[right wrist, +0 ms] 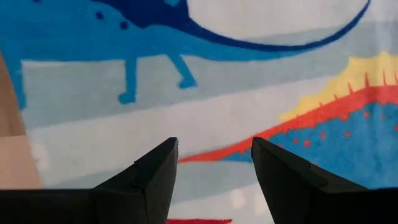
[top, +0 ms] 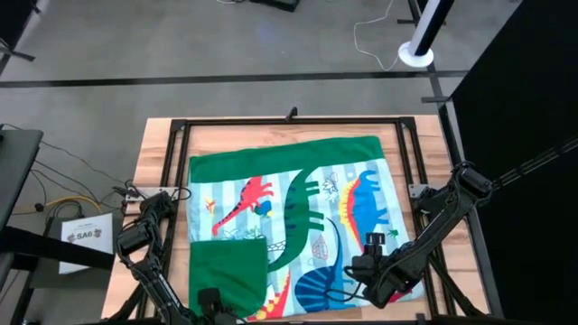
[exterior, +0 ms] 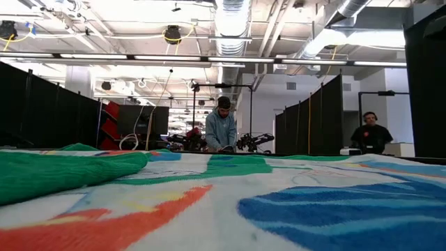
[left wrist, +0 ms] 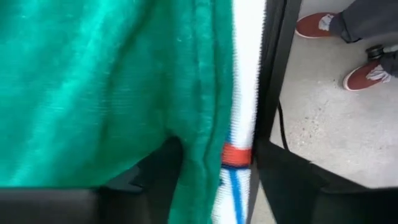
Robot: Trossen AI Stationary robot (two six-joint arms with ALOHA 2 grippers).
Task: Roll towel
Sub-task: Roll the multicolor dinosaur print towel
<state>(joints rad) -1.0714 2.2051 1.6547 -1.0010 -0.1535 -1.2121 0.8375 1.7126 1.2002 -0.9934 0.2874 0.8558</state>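
Your wooden table [top: 153, 144] stands on a grey concrete floor [top: 226, 54]. A white pole base [top: 416, 54] sits beyond the table's far right corner. Black partition screens [exterior: 42, 104] line the hall under bright ceiling strip lights [exterior: 104, 56]. Two people [exterior: 221, 129] stand behind; red shoes [left wrist: 364, 74] show on the floor.

1. We count one towel [top: 298, 194], a large soft green cloth with a light-blue print of red, blue and green dinosaurs, spread over the table with its seven-o'clock corner folded back.
2. We count one wooden table [top: 155, 149] carrying a black metal frame.
3. We count two dark six-joint arms, each ending in one two-finger gripper: the left gripper [left wrist: 214, 171] and the right gripper [right wrist: 214, 165].
4. We count two people standing in the room behind: one person in a grey-blue top [exterior: 221, 130] and one person in dark clothing [exterior: 370, 134].
5. We count two red shoes [left wrist: 345, 50] on the grey floor.
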